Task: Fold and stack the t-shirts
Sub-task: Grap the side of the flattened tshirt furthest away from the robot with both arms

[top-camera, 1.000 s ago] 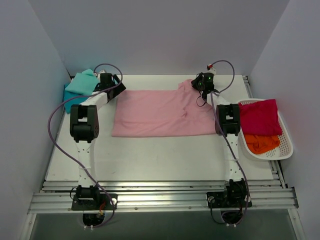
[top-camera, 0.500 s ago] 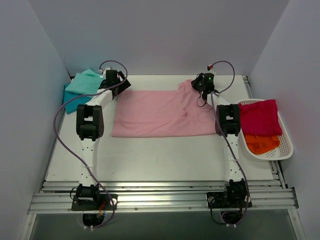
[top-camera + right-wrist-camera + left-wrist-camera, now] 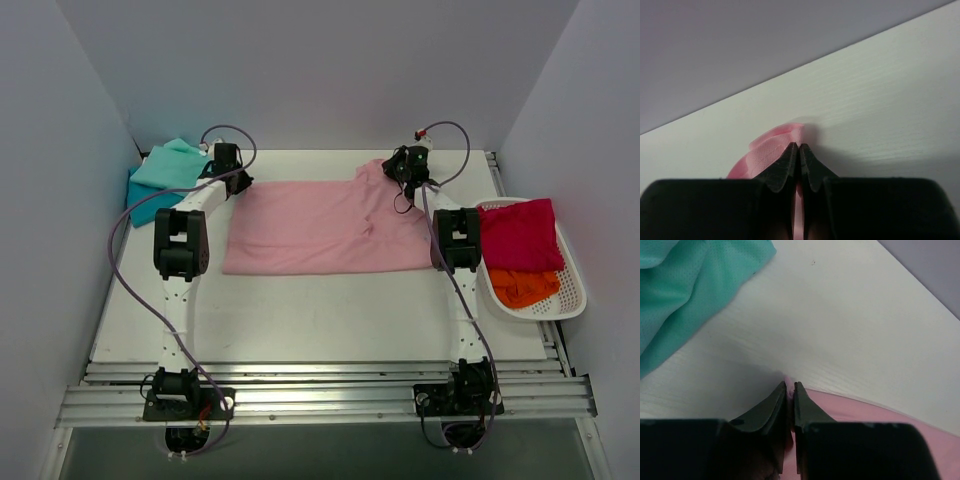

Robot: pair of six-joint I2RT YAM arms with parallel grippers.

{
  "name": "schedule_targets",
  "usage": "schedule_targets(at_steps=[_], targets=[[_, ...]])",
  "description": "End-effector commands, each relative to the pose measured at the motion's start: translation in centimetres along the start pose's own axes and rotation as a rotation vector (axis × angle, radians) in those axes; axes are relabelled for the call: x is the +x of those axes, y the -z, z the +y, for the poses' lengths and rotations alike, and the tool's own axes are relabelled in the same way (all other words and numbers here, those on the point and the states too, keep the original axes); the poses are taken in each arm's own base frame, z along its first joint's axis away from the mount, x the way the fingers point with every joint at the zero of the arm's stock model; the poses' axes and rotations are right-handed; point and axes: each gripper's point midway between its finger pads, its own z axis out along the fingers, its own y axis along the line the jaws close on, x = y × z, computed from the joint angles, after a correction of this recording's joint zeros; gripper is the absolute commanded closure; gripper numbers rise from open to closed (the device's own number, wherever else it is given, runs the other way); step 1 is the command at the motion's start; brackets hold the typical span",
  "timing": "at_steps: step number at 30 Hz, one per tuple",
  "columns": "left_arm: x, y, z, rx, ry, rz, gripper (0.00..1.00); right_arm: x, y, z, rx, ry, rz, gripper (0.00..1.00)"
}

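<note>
A light pink t-shirt [image 3: 320, 225] lies spread flat across the far middle of the table. My left gripper [image 3: 236, 182] is at its far left corner; in the left wrist view the gripper [image 3: 789, 386] is shut on the pink t-shirt [image 3: 865, 412], with a thin edge of cloth pinched between the jaws. My right gripper [image 3: 398, 172] is at the far right corner; in the right wrist view the gripper [image 3: 799, 146] is shut on a bunched fold of the pink t-shirt [image 3: 767, 150]. A mint green t-shirt [image 3: 170, 165] lies on a teal blue one [image 3: 145, 208] at the far left.
A white lattice basket [image 3: 572, 290] at the right edge holds a crimson red t-shirt [image 3: 520, 232] over an orange one [image 3: 525, 288]. The mint green t-shirt [image 3: 685, 290] lies just left of my left gripper. Walls close in the back and both sides.
My left gripper moved right, from beside the mint green shirt to the pink shirt's far left corner, and closed on it. The right arm has not moved.
</note>
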Motion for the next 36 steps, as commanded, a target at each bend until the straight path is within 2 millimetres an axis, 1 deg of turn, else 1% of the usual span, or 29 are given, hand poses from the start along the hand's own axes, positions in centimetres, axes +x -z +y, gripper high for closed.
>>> schedule_targets(at_steps=[1, 2, 5, 7, 9, 10, 11, 13, 15, 16, 17, 18, 19, 20, 21, 23, 25, 26, 27, 28, 30, 31, 33, 34, 35, 36], targets=[[-1.3, 0.1, -0.3, -0.013, -0.021, -0.031, 0.84, -2.9, 0.8, 1.9, -0.036, 0.007, -0.042, 1.00], [-1.4, 0.3, -0.4, -0.012, -0.024, -0.032, 0.86, -3.2, 0.9, 2.1, -0.041, 0.008, -0.047, 1.00], [-2.0, 0.8, -0.5, -0.013, -0.036, -0.040, 0.87, -4.1, 1.2, 2.7, -0.052, 0.012, -0.060, 1.00], [-2.4, 1.2, -0.7, -0.011, -0.051, -0.046, 0.88, -5.1, 1.6, 3.5, -0.063, 0.014, -0.077, 1.00], [-2.9, 1.7, -1.1, -0.004, -0.063, -0.055, 0.88, -5.2, 2.0, 3.7, -0.067, 0.017, -0.080, 1.00], [-3.2, 2.0, -1.1, -0.006, -0.066, -0.060, 0.89, -6.1, 2.4, 4.3, -0.076, 0.017, -0.096, 1.00], [-3.5, 2.4, -1.3, -0.003, -0.067, -0.067, 0.89, -5.9, 2.6, 4.2, -0.073, 0.018, -0.091, 1.00], [-3.9, 2.8, -1.4, -0.004, -0.072, -0.075, 0.89, -6.7, 3.1, 4.8, -0.077, 0.020, -0.102, 1.00], [-4.2, 3.5, -1.6, 0.001, -0.075, -0.083, 0.90, -6.7, 3.3, 4.8, -0.082, 0.017, -0.102, 1.00], [-4.3, 3.6, -1.7, 0.003, -0.076, -0.083, 0.90, -7.1, 3.6, 5.3, -0.091, 0.018, -0.109, 1.00], [-4.6, 4.0, -1.9, 0.008, -0.076, -0.089, 0.92, -7.1, 3.7, 5.4, -0.094, 0.016, -0.107, 1.00], [-4.5, 4.1, -1.8, 0.004, -0.078, -0.086, 0.92, -7.0, 3.9, 5.4, -0.093, 0.016, -0.104, 1.00], [-4.5, 4.3, -1.8, 0.004, -0.079, -0.086, 0.93, -7.3, 4.2, 6.0, -0.104, 0.018, -0.107, 1.00], [-4.9, 4.8, -2.0, 0.007, -0.078, -0.093, 0.95, -7.4, 4.4, 6.1, -0.107, 0.018, -0.108, 1.00], [-4.6, 4.9, -1.8, 0.001, -0.083, -0.087, 0.96, -7.5, 4.6, 6.2, -0.109, 0.020, -0.108, 1.00], [-5.0, 5.6, -2.1, 0.007, -0.085, -0.097, 0.98, -7.7, 5.3, 6.6, -0.112, 0.024, -0.111, 1.00], [-4.9, 5.9, -1.8, 0.004, -0.086, -0.098, 0.98, -8.0, 6.0, 6.7, -0.110, 0.028, -0.113, 1.00], [-5.3, 6.6, -2.1, 0.011, -0.086, -0.109, 0.98, -8.1, 6.3, 6.9, -0.112, 0.029, -0.115, 1.00], [-5.4, 6.8, -2.1, 0.010, -0.086, -0.112, 0.98, -8.6, 6.8, 7.5, -0.122, 0.033, -0.123, 1.00], [-5.1, 6.8, -1.7, 0.004, -0.086, -0.109, 0.98, -8.0, 7.0, 7.1, -0.112, 0.031, -0.114, 1.00], [-5.4, 7.6, -1.9, 0.010, -0.085, -0.116, 0.98, -8.5, 7.7, 7.8, -0.121, 0.033, -0.120, 1.00], [-5.0, 7.7, -1.5, -0.001, -0.085, -0.109, 0.98, -8.1, 8.0, 7.6, -0.118, 0.034, -0.111, 1.00], [-5.4, 8.6, -1.7, 0.006, -0.084, -0.119, 0.98, -7.9, 8.5, 7.8, -0.121, 0.033, -0.109, 1.00], [-5.3, 9.2, -1.4, 0.002, -0.082, -0.120, 0.98, -8.5, 9.1, 8.4, -0.131, 0.037, -0.122, 1.00], [-5.3, 9.4, -1.4, 0.001, -0.082, -0.122, 0.98, -7.8, 9.4, 8.0, -0.126, 0.034, -0.107, 1.00], [-5.4, 9.8, -1.4, 0.006, -0.081, -0.128, 0.98, -8.4, 10.1, 8.7, -0.137, 0.037, -0.121, 1.00]])
